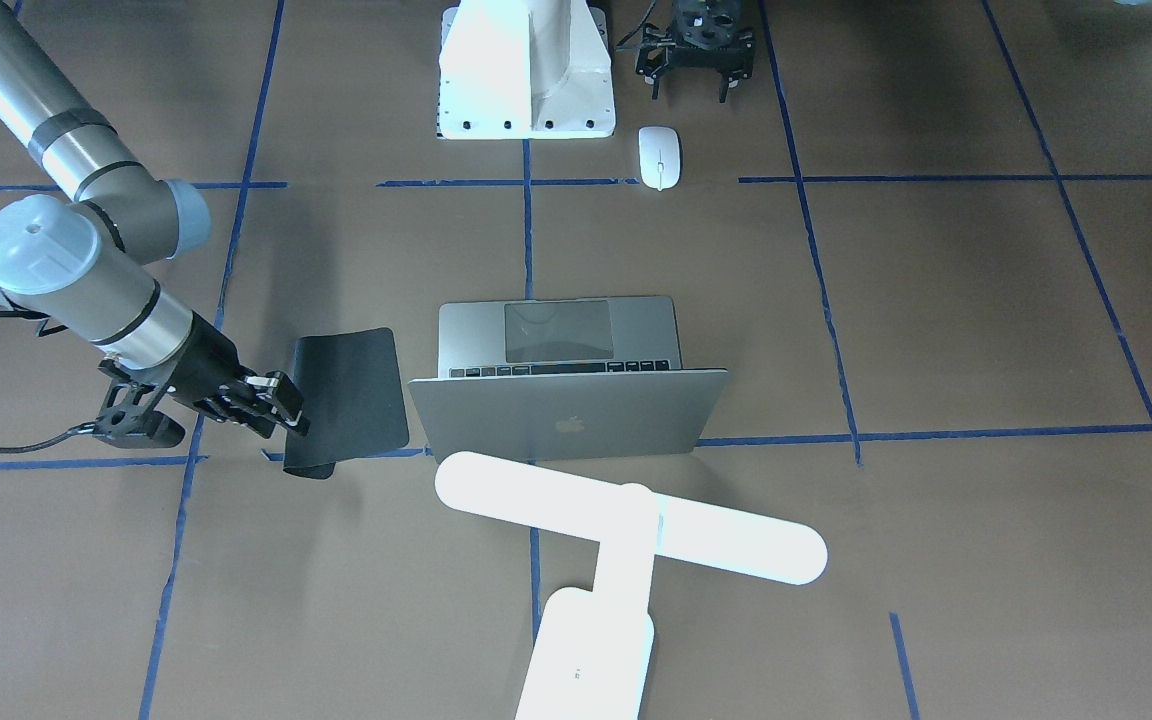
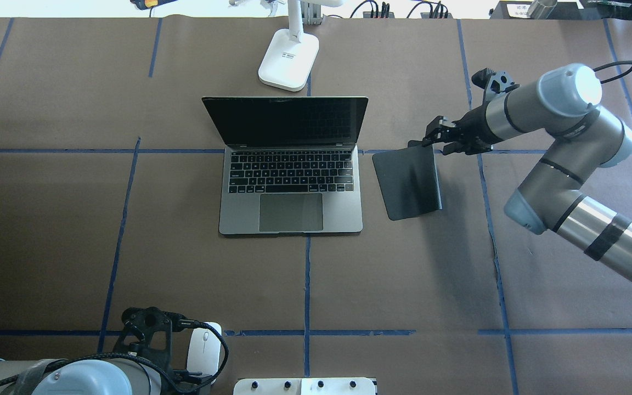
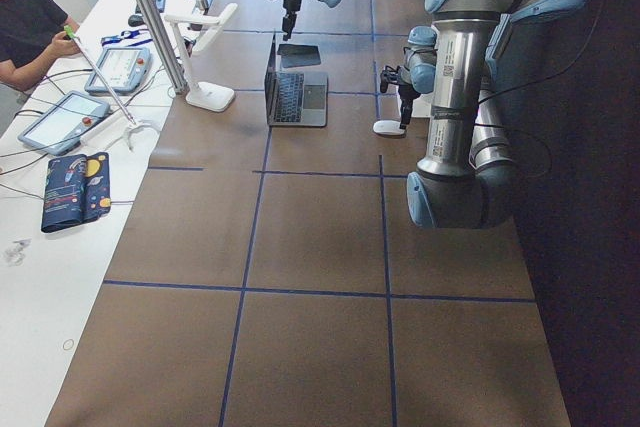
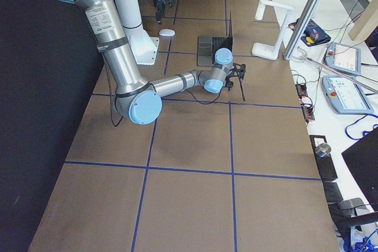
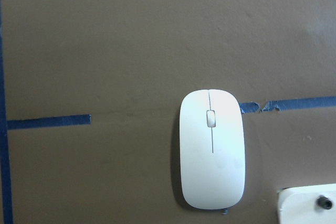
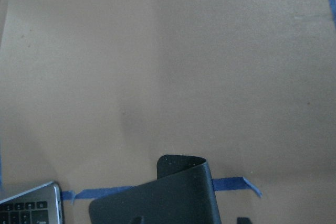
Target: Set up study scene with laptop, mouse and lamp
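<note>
Mat, floppy, black, just released by right end effector; left end effector splayed

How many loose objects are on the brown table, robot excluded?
4: the laptop at centre; the lamp beyond its screen; the mouse near the robot's pedestal; the mouse pad beside the laptop, just released by the right gripper.
</note>
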`<act>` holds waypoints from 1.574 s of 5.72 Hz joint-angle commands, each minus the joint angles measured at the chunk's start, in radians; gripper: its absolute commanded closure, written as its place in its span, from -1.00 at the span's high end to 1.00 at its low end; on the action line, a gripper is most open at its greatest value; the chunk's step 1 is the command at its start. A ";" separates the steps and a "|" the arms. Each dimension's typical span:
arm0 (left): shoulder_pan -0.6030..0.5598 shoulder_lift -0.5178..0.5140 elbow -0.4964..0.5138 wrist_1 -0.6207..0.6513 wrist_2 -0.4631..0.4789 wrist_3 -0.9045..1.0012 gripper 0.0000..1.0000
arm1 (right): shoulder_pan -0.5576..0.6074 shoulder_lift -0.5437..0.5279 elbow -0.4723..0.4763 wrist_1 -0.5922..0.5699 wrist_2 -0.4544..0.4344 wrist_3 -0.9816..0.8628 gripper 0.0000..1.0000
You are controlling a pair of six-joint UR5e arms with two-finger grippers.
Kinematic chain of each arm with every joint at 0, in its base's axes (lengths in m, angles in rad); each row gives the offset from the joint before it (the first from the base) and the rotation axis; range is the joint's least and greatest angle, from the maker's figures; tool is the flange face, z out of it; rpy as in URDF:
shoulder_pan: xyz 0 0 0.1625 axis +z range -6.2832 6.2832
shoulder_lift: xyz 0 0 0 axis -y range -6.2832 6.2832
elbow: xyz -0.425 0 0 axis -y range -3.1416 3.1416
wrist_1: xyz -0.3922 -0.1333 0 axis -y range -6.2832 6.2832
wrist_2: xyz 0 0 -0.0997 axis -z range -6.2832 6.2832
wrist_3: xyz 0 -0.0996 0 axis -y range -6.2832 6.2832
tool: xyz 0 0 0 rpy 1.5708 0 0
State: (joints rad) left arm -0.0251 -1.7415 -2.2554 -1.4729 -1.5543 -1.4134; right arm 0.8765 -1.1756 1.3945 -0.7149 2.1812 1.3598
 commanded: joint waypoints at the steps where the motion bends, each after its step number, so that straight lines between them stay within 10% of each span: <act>1: -0.009 -0.004 0.081 -0.155 -0.003 0.045 1.00 | 0.108 -0.039 0.026 0.003 0.156 -0.010 1.00; 9: -0.059 -0.075 0.223 -0.218 -0.010 0.044 1.00 | 0.102 -0.061 0.046 0.003 0.143 -0.010 1.00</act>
State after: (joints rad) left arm -0.0832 -1.8144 -2.0361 -1.6904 -1.5635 -1.3699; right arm 0.9791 -1.2359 1.4408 -0.7118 2.3244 1.3499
